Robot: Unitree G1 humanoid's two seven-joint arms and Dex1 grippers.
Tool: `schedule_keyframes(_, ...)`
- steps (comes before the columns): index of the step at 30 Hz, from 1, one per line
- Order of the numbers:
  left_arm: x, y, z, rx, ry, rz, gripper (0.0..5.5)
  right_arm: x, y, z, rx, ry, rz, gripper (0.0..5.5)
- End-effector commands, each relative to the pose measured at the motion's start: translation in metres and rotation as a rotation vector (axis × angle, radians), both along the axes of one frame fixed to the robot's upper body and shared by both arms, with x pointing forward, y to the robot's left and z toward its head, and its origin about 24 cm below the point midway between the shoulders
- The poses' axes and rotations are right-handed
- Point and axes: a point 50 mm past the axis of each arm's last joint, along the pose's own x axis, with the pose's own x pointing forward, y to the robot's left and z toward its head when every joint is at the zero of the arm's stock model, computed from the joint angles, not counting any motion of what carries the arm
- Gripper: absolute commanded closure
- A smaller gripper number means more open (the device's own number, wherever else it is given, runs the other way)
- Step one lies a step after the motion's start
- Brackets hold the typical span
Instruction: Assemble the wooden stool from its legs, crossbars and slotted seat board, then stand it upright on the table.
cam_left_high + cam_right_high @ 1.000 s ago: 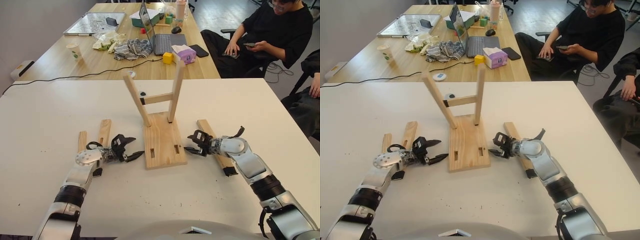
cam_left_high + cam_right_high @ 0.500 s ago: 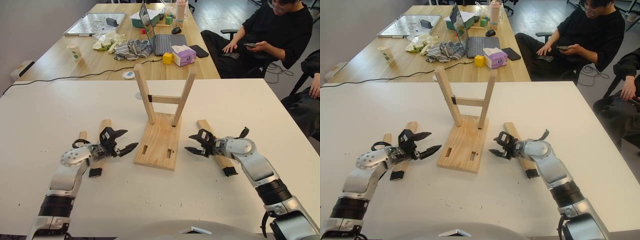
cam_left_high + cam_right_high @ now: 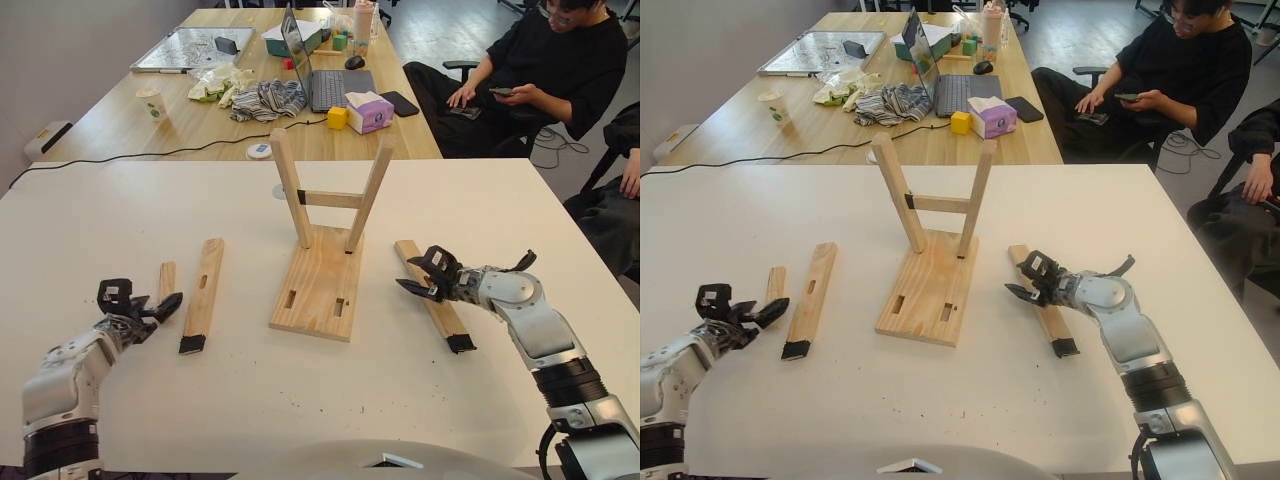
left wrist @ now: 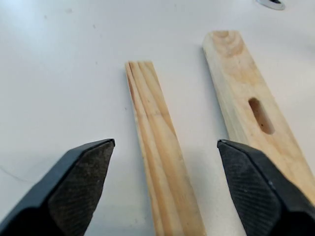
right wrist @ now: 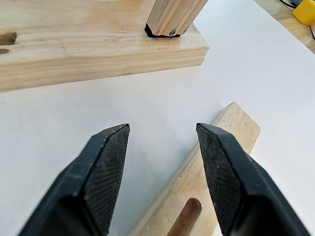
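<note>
The slotted seat board [image 3: 318,283] lies flat mid-table with two legs [image 3: 290,188] and a crossbar [image 3: 329,199] standing up from its far end. To its left lie a loose slotted leg [image 3: 202,293] and a thin crossbar [image 3: 165,281]. Another slotted leg [image 3: 431,294] lies to the right. My left gripper [image 3: 140,308] is open, near the table's front left, just short of the thin crossbar [image 4: 160,147]. Over the right-hand leg [image 5: 206,196] hovers my right gripper [image 3: 419,274], open and pointing at the seat board [image 5: 98,54].
A wooden desk [image 3: 110,115] behind carries a laptop [image 3: 315,70], clothes, a cup [image 3: 150,100], a yellow block and a tissue box [image 3: 369,108]. A black cable [image 3: 150,155] runs along the far table edge. People sit at the back right.
My left gripper has pulled back left, past the two loose pieces, toward the front left edge. My right gripper has shifted right, over the right-hand leg. The seat board has turned a little.
</note>
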Motion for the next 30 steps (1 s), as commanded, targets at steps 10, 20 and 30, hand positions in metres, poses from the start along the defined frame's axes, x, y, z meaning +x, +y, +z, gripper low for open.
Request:
schedule_keyframes(10,-0.026,-0.01,-0.041,0.076,0.265,0.067,2.65,0.01,0.0,0.007,-0.016,-0.027,0.02,2.93)
schedule_keyframes(20,-0.025,-0.011,-0.044,0.074,0.29,0.066,3.91,0.017,-0.004,0.011,-0.007,-0.059,-0.035,2.93)
schedule_keyframes(30,0.006,0.002,-0.016,0.143,0.08,0.141,4.25,0.068,-0.039,0.074,0.223,-0.44,-0.506,2.93)
